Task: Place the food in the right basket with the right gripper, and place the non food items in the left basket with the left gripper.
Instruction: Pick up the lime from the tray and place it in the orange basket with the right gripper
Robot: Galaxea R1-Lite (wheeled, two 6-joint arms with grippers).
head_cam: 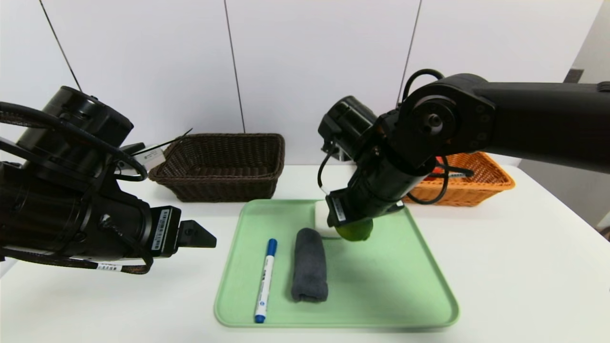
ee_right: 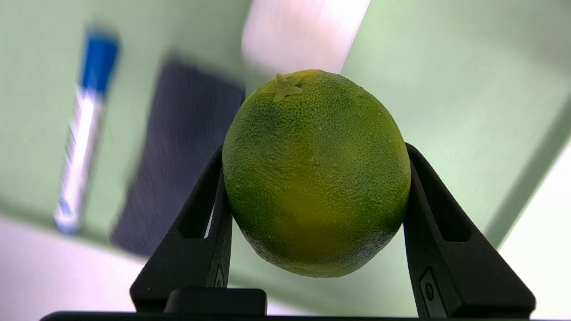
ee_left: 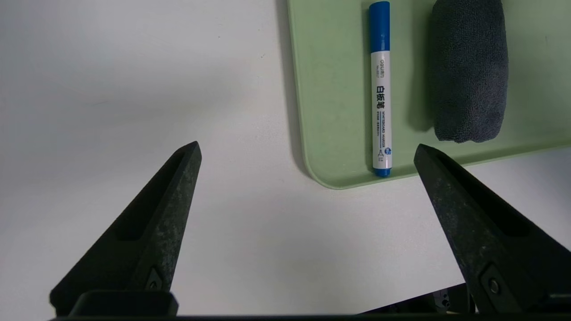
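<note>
- The right gripper (ee_right: 312,178) hangs above the far middle of the flat pale green plastic tray (head_cam: 381,286), its two black fingers (ee_right: 196,232) clamped on either side of the pebbly green oval citrus fruit (ee_right: 314,174), which is held clear of the tray surface.
- In the head view the fruit (head_cam: 355,231) shows only as a green bulge under the right wrist, just beside the small white rounded bar (head_cam: 320,214) lying at the tray's far edge.
- The left gripper (ee_left: 308,154) hovers over the white table (head_cam: 500,247) to the left of the tray, near its front left corner, with its fingers spread wide and nothing between them.
- The white marker with blue cap and blue tip (head_cam: 265,280) lies lengthwise on the left part of the tray, cap toward the far side.
- The rolled dark grey towel (head_cam: 310,264) lies just to the right of the marker, parallel to it and not touching it.
- The rectangular dark brown woven wicker basket (head_cam: 221,164) stands on the table beyond the tray's far left corner; nothing can be seen inside it.
- The rectangular orange-tan woven wicker basket (head_cam: 476,181) stands at the far right, partly hidden behind the right arm, so its contents cannot be made out.
</note>
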